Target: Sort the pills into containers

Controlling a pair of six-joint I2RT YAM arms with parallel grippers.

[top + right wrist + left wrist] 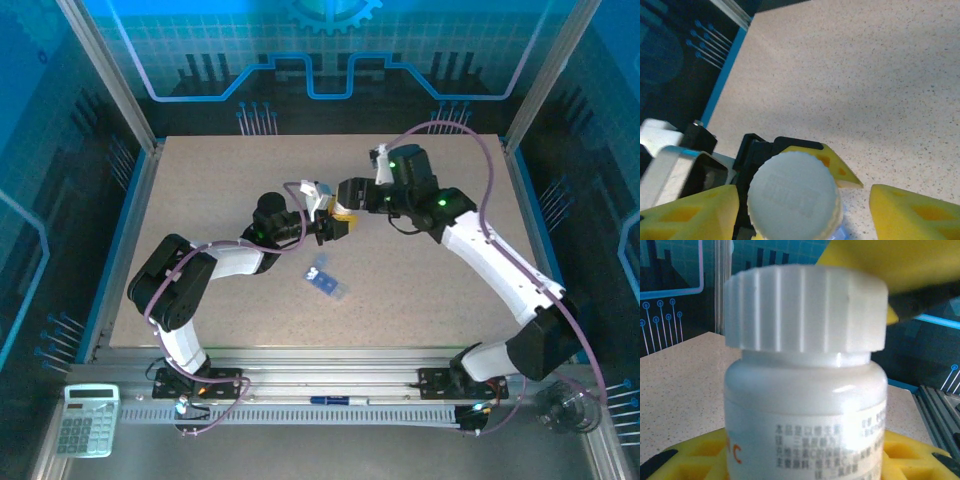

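- Lying nearest, on the metal ledge in front of the table, is a grey calculator [87,420] at the left corner, with a blue pen [337,400] on the rail between the two arm bases.
- On the speckled table [200,180], a little beyond the bases and near the middle, sits the translucent blue pill box [326,283]. It lies flat, apart from both arms, and is too small to make out its compartments.
- Just beyond the pill box, the left gripper [333,224] reaches in from the left. It is clamped on a pill bottle [805,405], whose white body stands upright between its yellow fingers [690,460].
- The bottle carries a printed label and a ribbed white cap [805,310], which is on.
- The right gripper [352,196] comes in from the far right and meets the bottle at its cap.
- In the right wrist view its two yellow fingers [915,210] stand apart on either side of the cap [792,192]. The jaws are spread, with a clear gap on the right side, and whether the left finger touches the cap is hard to tell.
- Farthest back, bare tabletop runs to the blue patterned wall [320,50].
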